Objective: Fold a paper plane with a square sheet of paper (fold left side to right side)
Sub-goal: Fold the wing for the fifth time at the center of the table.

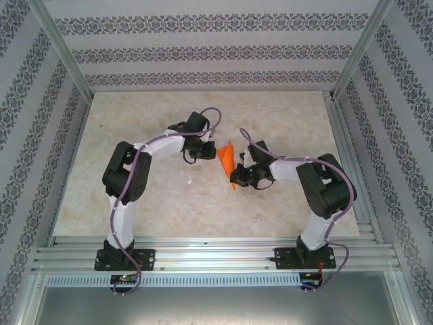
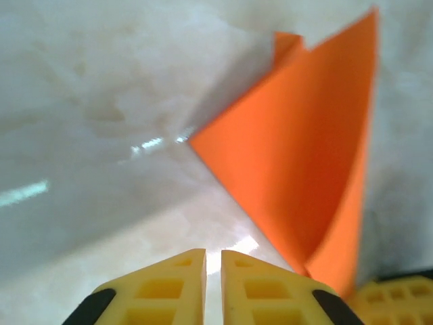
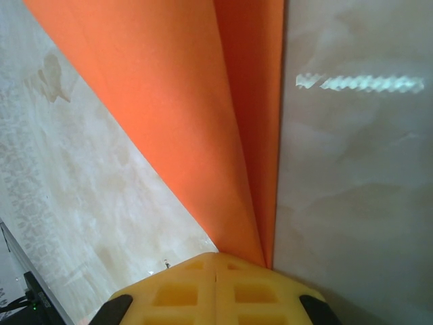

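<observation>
**A:** Top view first: where, and how held?

**B:** Lying on the pale stone-look table, between the two arms: paper plane, bright orange, folded to a narrow dart, point toward the near edge. Left gripper just beside its left edge. Right gripper down at the near tip.

**A:** Left wrist view?

**B:** Yellow fingertips of the left gripper at the bottom, parted by a thin slit, gripping nothing. Beyond them, the paper plane, one flap raised off the table rather than flat. Yellow corner at lower right, probably the right gripper.

**A:** Right wrist view?

**B:** Right gripper closed, pads meeting along a seam, with the orange tip running straight into it. Judged pinched there. Layers fanning apart away from the pinch.

**A:** Doing the step well, then?

**B:** Probably: keep the tip pinned with the right, set the left against the raised flap, and carry it across to the right side. Line up the edges before pressing, then sweep along the crease. Risk of thin paper sliding or buckling if pushed too low
</observation>
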Motion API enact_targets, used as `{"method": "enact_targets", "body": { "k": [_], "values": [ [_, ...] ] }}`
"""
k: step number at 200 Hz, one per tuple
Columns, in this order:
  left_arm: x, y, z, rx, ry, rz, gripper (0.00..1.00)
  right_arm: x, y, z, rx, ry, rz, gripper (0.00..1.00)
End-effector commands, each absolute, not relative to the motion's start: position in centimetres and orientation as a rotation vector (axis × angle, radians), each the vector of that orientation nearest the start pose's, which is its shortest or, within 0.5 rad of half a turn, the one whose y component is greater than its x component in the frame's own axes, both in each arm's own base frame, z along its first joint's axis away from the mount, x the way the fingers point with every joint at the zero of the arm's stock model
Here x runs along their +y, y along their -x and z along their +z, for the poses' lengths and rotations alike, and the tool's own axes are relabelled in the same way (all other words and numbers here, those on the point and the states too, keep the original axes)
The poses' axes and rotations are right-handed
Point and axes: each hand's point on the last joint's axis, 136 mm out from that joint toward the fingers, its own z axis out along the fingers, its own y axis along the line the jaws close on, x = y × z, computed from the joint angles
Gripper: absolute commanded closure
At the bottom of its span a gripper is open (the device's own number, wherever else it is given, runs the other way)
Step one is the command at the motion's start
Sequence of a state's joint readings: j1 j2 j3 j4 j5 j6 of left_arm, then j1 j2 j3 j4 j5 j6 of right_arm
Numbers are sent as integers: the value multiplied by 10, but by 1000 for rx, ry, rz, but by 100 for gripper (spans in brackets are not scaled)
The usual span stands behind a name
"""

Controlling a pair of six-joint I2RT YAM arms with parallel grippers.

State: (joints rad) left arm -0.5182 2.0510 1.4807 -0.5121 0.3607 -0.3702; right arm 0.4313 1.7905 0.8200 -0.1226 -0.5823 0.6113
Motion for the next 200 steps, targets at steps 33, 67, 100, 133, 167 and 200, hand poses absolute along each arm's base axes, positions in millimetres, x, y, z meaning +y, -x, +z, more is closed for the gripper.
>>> {"method": "enact_targets", "body": {
  "k": [33, 67, 100, 133, 167, 200],
  "values": [
    [-364, -372, 117, 2539, -460, -1192, 97, 202, -248, -47, 3081, -197, 802, 97],
    [-378, -371, 93, 2589, -469, -1222, 98, 200, -247, -49, 3082, -200, 794, 97],
    [-377, -379, 60, 2647, -442, -1158, 98, 202, -247, -49, 3082, -201, 804, 97],
    [-369, -384, 30, 2705, -426, -1055, 99, 203, -247, -47, 3074, -194, 817, 96],
    [-364, -383, 4, 2752, -415, -1008, 99, 213, -253, -32, 3018, -151, 915, 97],
    [-351, -377, -15, 2805, -407, -920, 99, 223, -279, 17, 2863, -103, 1047, 96]
  ]
}}
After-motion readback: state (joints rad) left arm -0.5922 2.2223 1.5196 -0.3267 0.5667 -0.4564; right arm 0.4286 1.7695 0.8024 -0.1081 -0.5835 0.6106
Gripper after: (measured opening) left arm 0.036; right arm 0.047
